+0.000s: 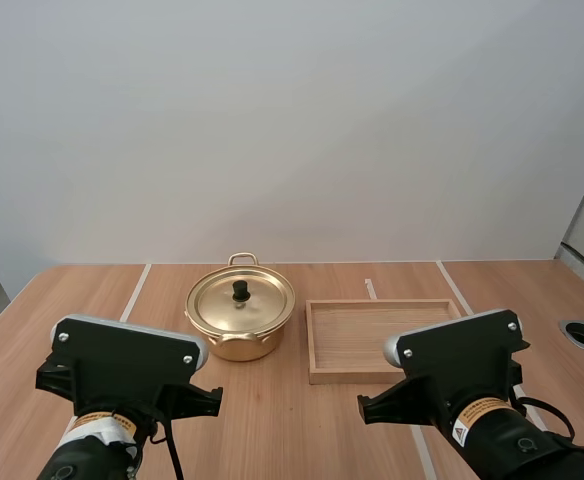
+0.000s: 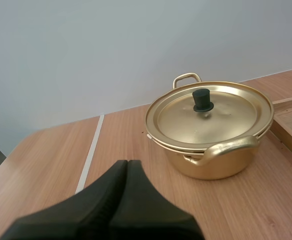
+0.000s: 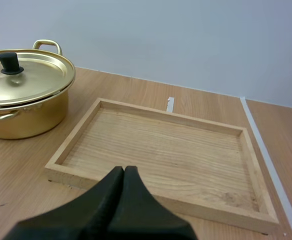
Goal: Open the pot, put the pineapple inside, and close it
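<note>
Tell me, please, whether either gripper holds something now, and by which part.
Nothing is held. The left gripper and the right gripper are both shut on nothing, short of the pot and the wooden tray.

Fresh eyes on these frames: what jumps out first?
A shiny gold pot stands on the table, lid on, black knob up. Beside it on the robot's right, not touching, lies a bare wooden tray. The left end effector faces the pot and the right end effector faces the tray, both shut on nothing.

Golden pot [image 1: 240, 318], black knob [image 1: 240, 291]
</note>
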